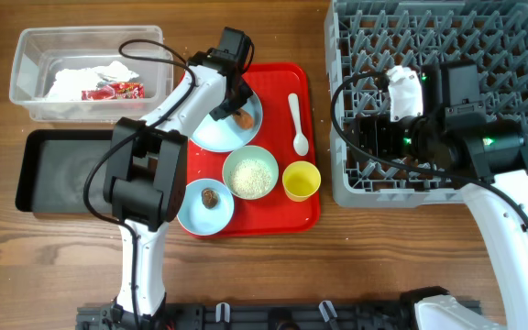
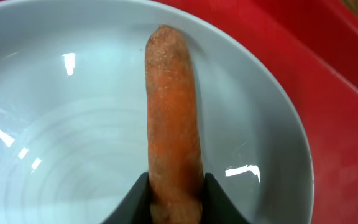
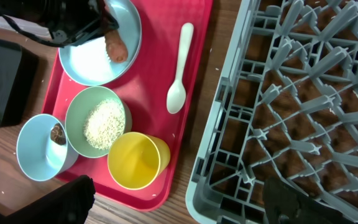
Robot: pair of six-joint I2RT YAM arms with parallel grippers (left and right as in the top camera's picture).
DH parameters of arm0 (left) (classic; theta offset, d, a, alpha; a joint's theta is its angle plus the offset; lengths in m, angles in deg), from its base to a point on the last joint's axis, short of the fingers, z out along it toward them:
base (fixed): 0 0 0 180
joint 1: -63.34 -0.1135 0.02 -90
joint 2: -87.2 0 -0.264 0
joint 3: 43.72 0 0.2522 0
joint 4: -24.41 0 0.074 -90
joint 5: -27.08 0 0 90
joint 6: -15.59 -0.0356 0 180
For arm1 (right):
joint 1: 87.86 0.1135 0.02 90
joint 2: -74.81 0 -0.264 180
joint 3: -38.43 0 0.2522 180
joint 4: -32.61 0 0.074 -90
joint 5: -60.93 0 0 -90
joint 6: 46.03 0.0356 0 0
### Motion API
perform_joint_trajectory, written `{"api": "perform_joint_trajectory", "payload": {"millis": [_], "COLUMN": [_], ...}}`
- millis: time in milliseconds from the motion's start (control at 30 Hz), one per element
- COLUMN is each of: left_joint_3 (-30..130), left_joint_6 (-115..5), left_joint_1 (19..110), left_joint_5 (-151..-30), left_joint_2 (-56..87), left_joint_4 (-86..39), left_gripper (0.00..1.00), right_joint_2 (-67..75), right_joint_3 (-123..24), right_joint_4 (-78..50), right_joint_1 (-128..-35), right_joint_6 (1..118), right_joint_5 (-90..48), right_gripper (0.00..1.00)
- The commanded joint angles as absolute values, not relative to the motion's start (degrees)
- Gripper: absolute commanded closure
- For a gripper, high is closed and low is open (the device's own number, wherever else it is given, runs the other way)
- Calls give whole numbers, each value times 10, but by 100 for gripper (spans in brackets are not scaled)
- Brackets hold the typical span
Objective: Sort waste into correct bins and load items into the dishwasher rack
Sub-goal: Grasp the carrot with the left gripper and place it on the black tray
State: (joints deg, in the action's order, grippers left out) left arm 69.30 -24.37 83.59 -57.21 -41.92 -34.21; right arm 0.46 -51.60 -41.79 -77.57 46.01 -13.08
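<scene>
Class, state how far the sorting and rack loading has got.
Done: tissue and red wrapper lie in the clear tub. In hand: the left claw grips the carrot on the plate. Left: rice, brown lump; nothing shows loaded in the rack.

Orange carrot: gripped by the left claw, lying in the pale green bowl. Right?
No. The orange carrot is gripped by the left claw, but it lies on the light blue round plate; the left wrist view shows it.

A robot lab bench staged as a kitchen: a grey dishwasher rack (image 1: 521,55) sits on a wooden table (image 1: 383,266), with a red tray (image 1: 264,216) of dishes (image 1: 204,137), a clear tub (image 1: 26,92) and a black tray (image 1: 62,174) to its left.
</scene>
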Motion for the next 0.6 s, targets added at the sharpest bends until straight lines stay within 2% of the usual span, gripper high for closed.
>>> {"api": "perform_joint_trajectory", "payload": {"millis": [0, 133, 300, 433, 567], "left_joint_3": [690, 705, 748, 748, 727], "left_joint_6": [-295, -295, -323, -323, -304], "left_joint_1": [833, 825, 768, 646, 519], "left_joint_5": [-565, -565, -573, -551, -521], "left_joint_2": [-427, -378, -233, -131, -122], "left_joint_4": [-362, -372, -487, -615, -682], "left_gripper": [92, 96, 96, 96, 96], "right_joint_2": [11, 11, 11, 11, 11], "right_joint_3": [-511, -511, -510, -510, -510], "right_joint_4": [-416, -414, -414, -411, -400], "right_joint_1": [-778, -778, -778, -777, -777], "right_joint_6": [454, 455, 454, 454, 454], "right_joint_5": [-140, -140, -142, -142, -142], "right_gripper": [11, 11, 11, 11, 11]}}
